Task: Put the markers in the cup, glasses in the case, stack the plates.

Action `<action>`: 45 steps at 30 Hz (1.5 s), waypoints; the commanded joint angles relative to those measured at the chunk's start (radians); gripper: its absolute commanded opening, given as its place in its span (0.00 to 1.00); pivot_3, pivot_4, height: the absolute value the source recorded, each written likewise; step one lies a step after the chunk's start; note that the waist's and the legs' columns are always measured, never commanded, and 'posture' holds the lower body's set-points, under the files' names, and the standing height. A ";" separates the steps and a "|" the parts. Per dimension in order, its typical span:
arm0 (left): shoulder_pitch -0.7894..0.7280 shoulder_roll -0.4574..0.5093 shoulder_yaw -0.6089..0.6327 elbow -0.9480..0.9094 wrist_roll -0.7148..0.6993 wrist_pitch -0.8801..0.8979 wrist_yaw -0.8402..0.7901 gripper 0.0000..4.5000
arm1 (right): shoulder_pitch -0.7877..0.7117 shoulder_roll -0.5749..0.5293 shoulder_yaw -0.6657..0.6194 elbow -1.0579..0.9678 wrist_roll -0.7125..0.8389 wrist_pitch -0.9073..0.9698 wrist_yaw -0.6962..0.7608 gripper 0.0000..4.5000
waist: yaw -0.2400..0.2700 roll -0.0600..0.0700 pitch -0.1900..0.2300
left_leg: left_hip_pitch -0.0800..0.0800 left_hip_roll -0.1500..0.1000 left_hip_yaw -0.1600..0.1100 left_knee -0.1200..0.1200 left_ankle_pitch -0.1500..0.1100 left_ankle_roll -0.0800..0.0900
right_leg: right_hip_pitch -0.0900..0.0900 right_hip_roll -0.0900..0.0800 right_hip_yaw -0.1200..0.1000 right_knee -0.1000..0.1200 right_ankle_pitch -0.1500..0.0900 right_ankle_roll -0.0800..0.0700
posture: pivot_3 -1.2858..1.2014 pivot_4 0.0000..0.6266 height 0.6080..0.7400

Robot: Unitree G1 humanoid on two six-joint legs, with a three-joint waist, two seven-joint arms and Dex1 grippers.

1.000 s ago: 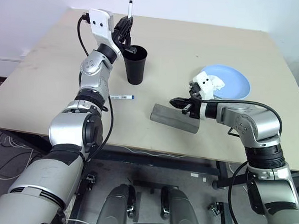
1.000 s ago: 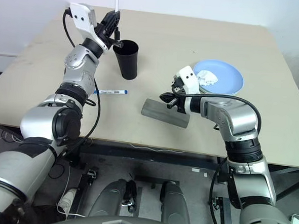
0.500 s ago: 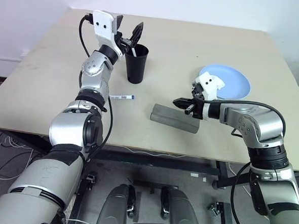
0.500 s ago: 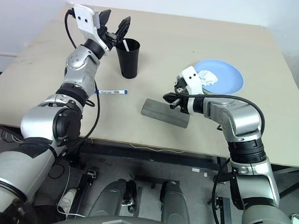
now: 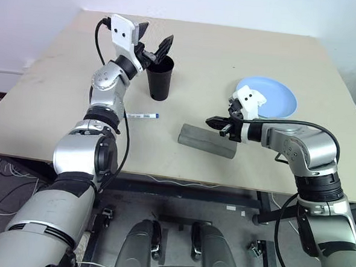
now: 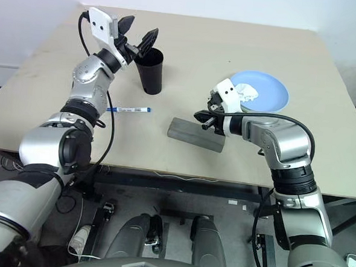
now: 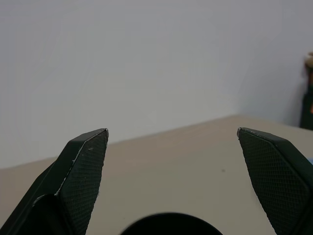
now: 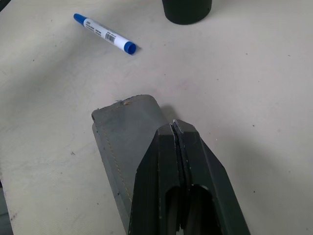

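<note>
The left end effector is now spread wide and empty just above the cup at about 11 o'clock on the bench. The black-capped marker held a second ago has been dropped in, so one's done. The blue marker is left lying at 9 o'clock. The right end effector, shut on nothing, is parked over the case, closed. One plate is seen at 2 o'clock.

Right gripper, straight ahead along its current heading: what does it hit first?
Most likely the grey case: the right gripper, jaws shut, points down over its near end. Past that lie bare table and the blue marker, though depth is uncertain.
</note>
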 commanded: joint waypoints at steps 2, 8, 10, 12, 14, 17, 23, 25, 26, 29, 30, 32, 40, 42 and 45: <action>0.022 0.073 -0.001 -0.124 -0.052 0.087 -0.183 0.98 | -0.008 0.012 -0.053 -0.030 0.025 0.001 -0.005 0.00 | 0.000 0.000 0.000 | 0.000 0.000 0.000 0.000 0.000 0.000 | 0.000 0.000 0.000 0.000 0.000 0.000 | 0.52 0.24 0.77; 0.112 0.192 -0.034 -0.281 -0.073 0.229 -0.324 0.98 | -0.003 0.041 -0.065 -0.029 0.039 0.004 -0.012 0.00 | 0.001 0.000 0.000 | -0.001 0.000 0.000 0.000 -0.001 -0.001 | -0.001 -0.001 0.000 -0.001 0.000 -0.001 | 0.52 0.24 0.77; 0.148 0.220 -0.032 -0.335 -0.086 0.268 -0.346 0.98 | 0.000 0.049 -0.063 -0.029 0.036 -0.004 -0.014 0.00 | 0.001 0.000 0.000 | -0.001 0.000 0.000 0.000 -0.001 -0.002 | -0.001 -0.001 0.000 -0.001 0.000 -0.001 | 0.52 0.24 0.77; 0.192 0.240 -0.034 -0.402 -0.093 0.299 -0.343 0.98 | 0.004 0.055 -0.062 -0.034 0.031 -0.014 -0.014 0.00 | 0.001 0.000 0.000 | -0.001 0.000 0.000 0.000 -0.001 -0.003 | -0.001 -0.002 0.000 -0.001 -0.001 -0.003 | 0.52 0.24 0.77; 0.246 0.254 -0.037 -0.482 -0.103 0.342 -0.340 0.98 | 0.008 0.058 -0.062 -0.038 0.027 -0.020 -0.016 0.00 | 0.002 0.000 0.000 | -0.001 0.000 0.000 0.000 -0.002 -0.003 | -0.001 -0.002 0.000 -0.001 -0.001 -0.004 | 0.52 0.24 0.77; 0.397 0.294 -0.067 -0.678 -0.139 0.455 -0.414 0.98 | 0.009 0.064 -0.061 -0.038 0.025 -0.021 -0.021 0.00 | -0.002 0.000 0.000 | -0.001 -0.001 0.000 0.000 -0.001 -0.004 | -0.001 -0.003 0.001 -0.001 -0.001 -0.004 | 0.52 0.24 0.77; 0.475 0.357 -0.142 -0.763 -0.098 0.529 -0.437 0.98 | 0.006 0.064 -0.052 -0.034 0.026 -0.008 -0.020 0.00 | 0.004 0.000 0.000 | -0.001 0.000 -0.001 -0.001 0.000 -0.006 | -0.002 -0.003 0.001 0.000 -0.001 -0.007 | 0.52 0.24 0.77; 0.453 0.359 -0.189 -0.732 -0.065 0.500 -0.457 0.98 | 0.003 0.067 -0.051 -0.032 0.033 0.006 -0.019 0.00 | 0.004 0.001 0.000 | -0.001 -0.001 -0.001 -0.001 0.000 -0.006 | -0.001 -0.004 0.000 -0.001 0.000 -0.008 | 0.52 0.24 0.77; 0.435 0.357 -0.217 -0.711 -0.047 0.493 -0.474 0.98 | 0.000 0.068 -0.051 -0.030 0.036 0.013 -0.018 0.00 | 0.005 0.001 0.000 | 0.000 -0.001 -0.001 -0.001 0.000 -0.006 | -0.001 -0.004 0.000 -0.001 0.000 -0.008 | 0.52 0.24 0.77; 0.370 0.350 -0.288 -0.626 0.001 0.455 -0.527 0.98 | -0.007 0.070 -0.046 -0.034 0.048 0.037 -0.008 0.00 | 0.005 0.000 0.000 | -0.001 -0.001 0.000 -0.002 -0.001 -0.006 | -0.004 -0.007 -0.002 -0.002 0.000 -0.008 | 0.52 0.24 0.77; 0.343 0.347 -0.309 -0.589 0.015 0.444 -0.543 0.98 | -0.008 0.069 -0.044 -0.040 0.051 0.044 -0.004 0.00 | 0.004 0.000 0.000 | -0.001 -0.001 0.001 -0.002 -0.001 -0.006 | -0.004 -0.008 -0.002 -0.002 0.000 -0.008 | 0.52 0.24 0.77; 0.286 0.341 -0.349 -0.506 0.049 0.411 -0.579 0.98 | -0.006 0.067 -0.044 -0.055 0.061 0.055 0.000 0.00 | 0.004 0.000 0.000 | -0.003 -0.002 0.002 -0.003 0.000 -0.006 | -0.004 -0.008 -0.002 -0.002 0.000 -0.008 | 0.52 0.24 0.77; 0.128 0.325 -0.452 -0.199 0.198 0.225 -0.614 0.98 | 0.014 0.055 -0.056 -0.108 0.059 0.042 -0.009 0.00 | 0.001 0.001 0.000 | -0.015 -0.001 0.003 -0.002 0.005 -0.006 | -0.014 -0.005 -0.003 -0.001 0.002 -0.004 | 0.52 0.24 0.77; 0.102 0.320 -0.480 -0.147 0.240 0.188 -0.611 0.98 | 0.017 0.055 -0.063 -0.115 0.064 0.051 -0.015 0.00 | 0.002 0.000 0.000 | -0.015 -0.001 0.003 -0.001 0.003 -0.004 | -0.014 -0.004 -0.003 -0.001 0.002 -0.004 | 0.52 0.24 0.77; 0.068 0.300 -0.496 -0.081 0.280 0.169 -0.586 0.98 | 0.020 0.059 -0.077 -0.119 0.070 0.063 -0.030 0.00 | 0.005 0.000 0.000 | -0.015 0.000 0.003 0.001 0.001 0.001 | -0.013 -0.004 -0.003 -0.001 0.002 -0.004 | 0.52 0.24 0.77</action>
